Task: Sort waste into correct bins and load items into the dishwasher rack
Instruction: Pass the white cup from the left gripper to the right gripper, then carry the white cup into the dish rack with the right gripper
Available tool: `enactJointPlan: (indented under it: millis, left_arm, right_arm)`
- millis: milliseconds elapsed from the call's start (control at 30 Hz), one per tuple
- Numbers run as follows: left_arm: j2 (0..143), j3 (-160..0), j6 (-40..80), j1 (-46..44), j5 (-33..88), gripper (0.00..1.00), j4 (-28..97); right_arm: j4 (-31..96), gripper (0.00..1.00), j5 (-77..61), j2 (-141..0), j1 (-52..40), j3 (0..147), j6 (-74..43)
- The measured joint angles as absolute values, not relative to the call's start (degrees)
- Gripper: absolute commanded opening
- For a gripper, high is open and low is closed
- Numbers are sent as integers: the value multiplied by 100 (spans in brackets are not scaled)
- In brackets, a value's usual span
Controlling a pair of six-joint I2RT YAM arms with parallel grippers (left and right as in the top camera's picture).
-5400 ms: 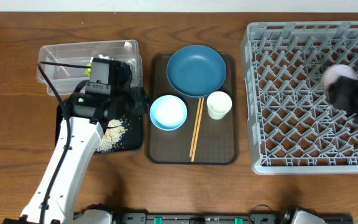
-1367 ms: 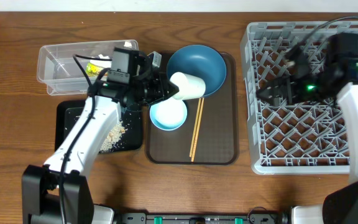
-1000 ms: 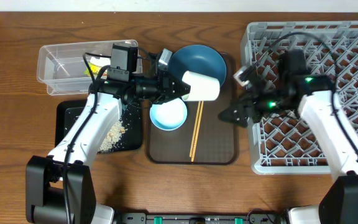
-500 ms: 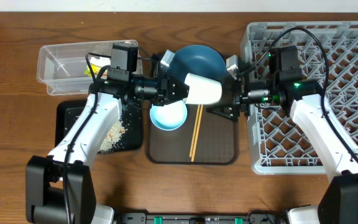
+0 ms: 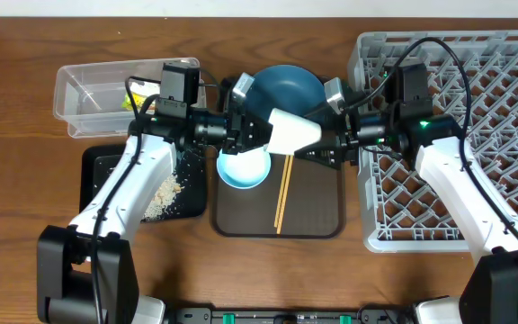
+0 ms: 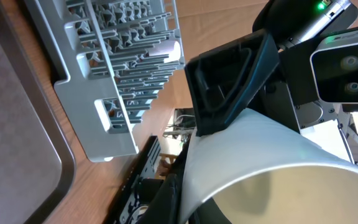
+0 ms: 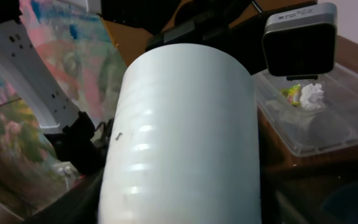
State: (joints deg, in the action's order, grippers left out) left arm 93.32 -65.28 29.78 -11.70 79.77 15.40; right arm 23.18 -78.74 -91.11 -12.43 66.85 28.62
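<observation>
Clear tub [image 5: 77, 87] holds wrapper [image 7: 293, 93] and tissue [image 7: 313, 95]; black tray [image 5: 98, 163] holds rice scraps [image 5: 163, 193].

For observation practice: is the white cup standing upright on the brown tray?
No, the white cup is tipped sideways, its rim gripped by the left gripper.
</observation>
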Motion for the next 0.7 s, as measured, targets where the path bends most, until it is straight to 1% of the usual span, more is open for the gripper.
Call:
enactJointPlan:
  millis: [67, 100, 133, 200, 233, 333, 400, 467, 600, 700]
  left_arm:
    - [9332, -6530, 2974, -1166, 7970, 8, 1540]
    - [9332, -6530, 2978, -1166, 7970, 11, 1540]
    - [9332, -6530, 2976, -1166, 7972, 16, 1538]
    - [9332, -6530, 2974, -1166, 7950, 34, 1529]
    - [9332, -6530, 2976, -1168, 7933, 39, 1538]
    - [9332, -6530, 2858, -1170, 7754, 49, 1621]
    - [9332, -6530, 2683, -1173, 7369, 53, 1909]
    - [9332, -6530, 2534, -1173, 6796, 55, 2283]
    - [9332, -6530, 2276, -1151, 5356, 58, 2904]
    - [9321, -6530, 2080, -1041, 4644, 59, 3153]
  right_arm:
    - [2285, 55, -7863, -9113, -1240, 6685, 2845]
    - [2274, 54, -7861, -9113, -1240, 6685, 2842]
    - [2265, 54, -7861, -9113, -1240, 6685, 2842]
    - [2263, 54, -7878, -9113, -1251, 6685, 2838]
    - [2268, 54, -7887, -9113, -1258, 6685, 2803]
    - [2320, 52, -7758, -9113, -1258, 6685, 2602]
    - [2410, 49, -7470, -9113, -1256, 6685, 2381]
    - [2499, 46, -7170, -9113, -1253, 6685, 2163]
    - [2877, 46, -6399, -9113, -1203, 6676, 1726]
    - [3382, 46, -5798, -9078, -1011, 6678, 1555]
